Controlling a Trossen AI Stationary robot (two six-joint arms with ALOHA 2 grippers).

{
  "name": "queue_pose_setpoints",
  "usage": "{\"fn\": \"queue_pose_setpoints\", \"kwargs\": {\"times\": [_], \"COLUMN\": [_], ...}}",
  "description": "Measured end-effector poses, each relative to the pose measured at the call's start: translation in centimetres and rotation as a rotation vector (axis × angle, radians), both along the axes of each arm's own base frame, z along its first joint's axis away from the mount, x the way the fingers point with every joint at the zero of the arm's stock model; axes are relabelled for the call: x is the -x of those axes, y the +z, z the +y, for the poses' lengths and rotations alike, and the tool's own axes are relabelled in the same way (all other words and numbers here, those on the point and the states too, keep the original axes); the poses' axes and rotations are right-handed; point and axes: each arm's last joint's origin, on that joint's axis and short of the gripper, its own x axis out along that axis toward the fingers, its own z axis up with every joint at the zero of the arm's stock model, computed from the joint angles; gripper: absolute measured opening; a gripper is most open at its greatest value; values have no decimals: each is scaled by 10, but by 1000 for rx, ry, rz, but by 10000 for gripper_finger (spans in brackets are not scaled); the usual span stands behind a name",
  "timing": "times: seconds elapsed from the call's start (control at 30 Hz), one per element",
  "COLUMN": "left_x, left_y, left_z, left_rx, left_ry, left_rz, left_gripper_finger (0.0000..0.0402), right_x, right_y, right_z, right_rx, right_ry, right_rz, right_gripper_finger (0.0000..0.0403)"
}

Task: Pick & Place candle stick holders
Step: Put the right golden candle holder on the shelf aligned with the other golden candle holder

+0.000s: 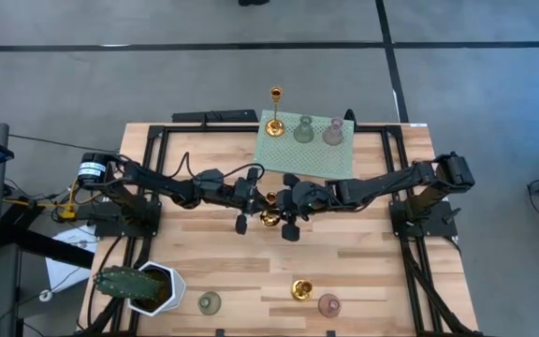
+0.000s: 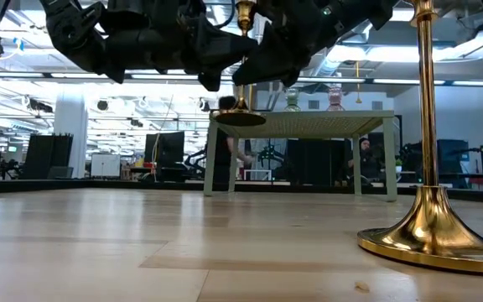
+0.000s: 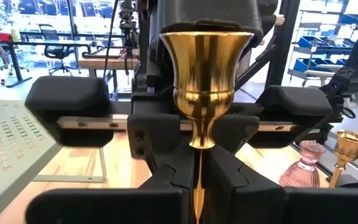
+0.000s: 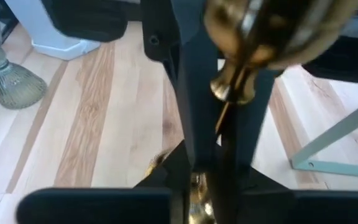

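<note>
A shiny gold candle stick holder (image 1: 269,216) with a cup top (image 3: 206,68) and a thin stem is held in the air over the table's middle, between both grippers. My left gripper (image 1: 252,204) comes from the left and my right gripper (image 1: 286,210) from the right; both are shut on it. On the mint-green stand (image 1: 288,154) at the far edge stand a tall gold holder (image 1: 275,97), a pale green one (image 1: 303,130) and a pinkish one (image 1: 332,133). Near the front edge stand a pale green holder (image 1: 210,302), a tall gold one (image 1: 301,289) and a pinkish one (image 1: 328,304), each on its base. My left gripper pinches the thin stem (image 3: 199,167) just below the cup between its two fingers, coming roughly level from the table's left and lying across the stem. The holder stands upright in the hold, its round base (image 2: 240,118) clear of the table. My right gripper pinches the same thin stem (image 4: 222,124) between its two fingers, coming slanted downward from the table's right, across the stem. The cup shows above its fingers and gold of the lower part below them. The holder is upright and lifted clear.
A white pot with a green cactus (image 1: 143,285) stands at the near left corner. A tall gold holder (image 2: 430,210) looms close at the right of the low view. Bare wood (image 1: 363,253) lies between the arms and the front row.
</note>
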Motion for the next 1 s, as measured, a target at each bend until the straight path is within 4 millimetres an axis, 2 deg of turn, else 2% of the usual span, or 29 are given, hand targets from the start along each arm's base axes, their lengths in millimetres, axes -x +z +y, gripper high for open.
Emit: {"fn": "queue_pose_setpoints", "kwargs": {"times": [0.2,0.43,0.57,0.7,0.83,1.0], "left_x": [0,3,10,21,31,34], "left_y": [-1,3,14,27,36,46], "left_z": [2,5,12,20,33,52], "left_rx": [2,-21,-46,-58,-72,-76], "left_ry": [12,47,92,160,279,356], "left_rz": [14,3,-26,-52,-56,-80], "left_gripper_finger": [15,15,15,15,15,15], "right_x": [10,35,52,65,74,83], "right_y": [14,32,44,52,50,35], "right_z": [-1,5,11,25,40,50], "right_rx": [-15,-23,-44,21,80,107], "right_ry": [20,50,24,-1,-52,-133], "right_rz": [-2,67,80,84,102,119], "right_gripper_finger": [54,55,39,5,2,1]}}
